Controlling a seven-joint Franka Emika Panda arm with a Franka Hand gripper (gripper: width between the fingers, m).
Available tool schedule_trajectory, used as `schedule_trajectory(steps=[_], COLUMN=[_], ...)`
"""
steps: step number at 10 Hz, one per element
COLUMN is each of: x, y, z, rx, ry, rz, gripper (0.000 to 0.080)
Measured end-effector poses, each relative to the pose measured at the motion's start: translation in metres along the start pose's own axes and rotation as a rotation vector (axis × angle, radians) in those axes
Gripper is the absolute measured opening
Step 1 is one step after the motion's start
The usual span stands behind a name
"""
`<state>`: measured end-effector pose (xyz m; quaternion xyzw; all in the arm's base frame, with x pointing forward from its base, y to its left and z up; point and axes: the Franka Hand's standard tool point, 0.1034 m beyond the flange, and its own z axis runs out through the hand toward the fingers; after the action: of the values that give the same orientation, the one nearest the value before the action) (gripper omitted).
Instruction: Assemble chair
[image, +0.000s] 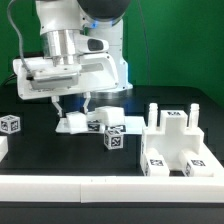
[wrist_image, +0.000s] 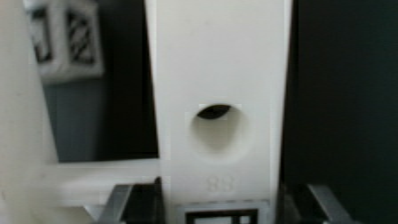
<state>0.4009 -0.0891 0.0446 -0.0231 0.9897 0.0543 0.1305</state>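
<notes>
My gripper reaches down at the middle of the black table, and its fingers straddle a flat white chair slab at table level. In the wrist view this slab runs long and narrow away from the gripper. It has an oval hole in its middle and a tag at the near end. The dark pads sit against both of its long edges, so the gripper is shut on it. A larger white chair piece with upright posts and tags stands at the exterior view's right.
One tagged white block lies just beside the slab toward the exterior view's right. Another tagged block sits at the left. A white ledge runs along the front. Green curtain behind.
</notes>
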Motion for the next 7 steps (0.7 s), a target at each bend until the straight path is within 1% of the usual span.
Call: schedule_trajectory(steps=[1, 3, 5, 6, 7], x=[0.001, 0.008, 0.009, 0.003, -0.007], y=[-0.006, -0.007, -0.008, -0.02, -0.033], z=[0.001, 0.007, 0.008, 0.014, 0.018], rx=[0.018, 0.02, 0.018, 0.017, 0.03], ry=[0.001, 0.017, 0.021, 0.016, 0.003], rz=[0.075, 0.097, 0.092, 0.107, 0.124], gripper=[0.0281, 0.0281, 0.0281, 0.0281, 0.0281])
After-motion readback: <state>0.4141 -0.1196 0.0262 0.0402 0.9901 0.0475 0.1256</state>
